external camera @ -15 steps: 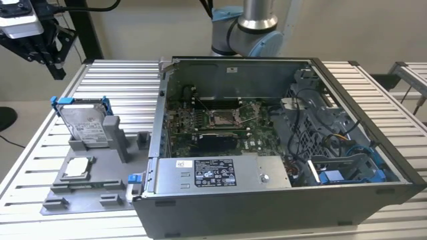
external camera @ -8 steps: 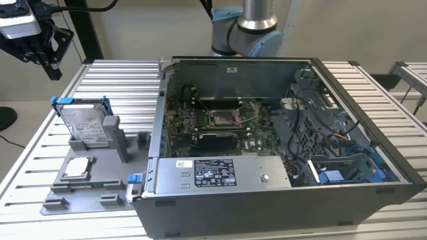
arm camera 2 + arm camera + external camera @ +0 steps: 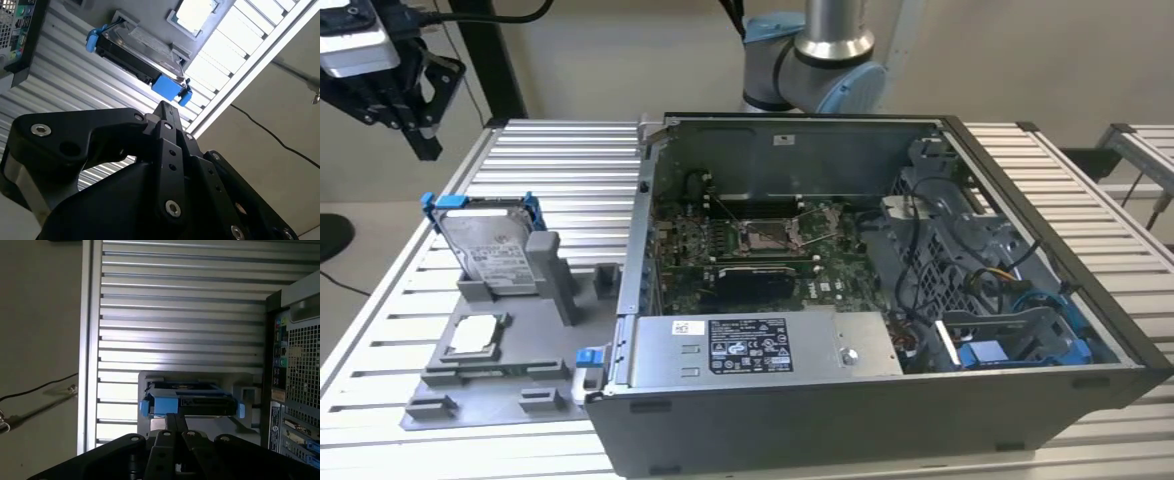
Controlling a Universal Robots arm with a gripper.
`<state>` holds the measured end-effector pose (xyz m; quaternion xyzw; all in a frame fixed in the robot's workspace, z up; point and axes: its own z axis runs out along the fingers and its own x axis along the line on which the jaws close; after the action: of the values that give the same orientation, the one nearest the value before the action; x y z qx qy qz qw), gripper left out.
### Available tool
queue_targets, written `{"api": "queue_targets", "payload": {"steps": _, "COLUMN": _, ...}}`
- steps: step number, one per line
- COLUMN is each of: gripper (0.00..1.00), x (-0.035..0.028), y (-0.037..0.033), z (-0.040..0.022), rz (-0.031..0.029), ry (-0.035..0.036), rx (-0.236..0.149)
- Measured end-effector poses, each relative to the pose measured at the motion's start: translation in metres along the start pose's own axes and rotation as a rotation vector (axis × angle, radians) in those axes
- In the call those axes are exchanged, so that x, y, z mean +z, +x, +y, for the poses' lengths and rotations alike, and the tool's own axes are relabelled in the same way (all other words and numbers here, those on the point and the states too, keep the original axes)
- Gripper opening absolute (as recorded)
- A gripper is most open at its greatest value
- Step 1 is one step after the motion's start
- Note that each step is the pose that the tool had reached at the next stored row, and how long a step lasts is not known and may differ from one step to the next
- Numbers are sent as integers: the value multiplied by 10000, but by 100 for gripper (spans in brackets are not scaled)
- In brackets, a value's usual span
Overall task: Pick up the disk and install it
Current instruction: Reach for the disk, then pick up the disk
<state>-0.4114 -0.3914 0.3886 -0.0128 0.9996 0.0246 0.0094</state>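
at the exterior view's left the hand hangs in the air, clenched on nothing, above and apart from the disk. the disk stands upright in a grey stand on the desk. just beside the stand, to the right, sits the open computer case.
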Motion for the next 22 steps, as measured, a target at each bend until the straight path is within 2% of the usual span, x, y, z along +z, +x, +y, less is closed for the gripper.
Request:
{"api": "queue_targets", "payload": {"steps": 8, "gripper": 0, "x": 0, "y": 1, "z": 0, "rz": 0, "ry": 0, "rx": -7}}
{"api": "queue_targets", "payload": {"steps": 9, "gripper": 0, "x": 0, "y": 1, "z": 0, "rz": 6, "ry": -2, "rx": -101}}
{"api": "queue_targets", "payload": {"steps": 10, "gripper": 0, "x": 0, "y": 2, "z": 1, "rz": 23, "ry": -9, "rx": -468}}
{"api": "queue_targets", "payload": {"steps": 22, "gripper": 0, "x": 0, "y": 1, "z": 0, "rz": 129, "ry": -51, "rx": -2641}}
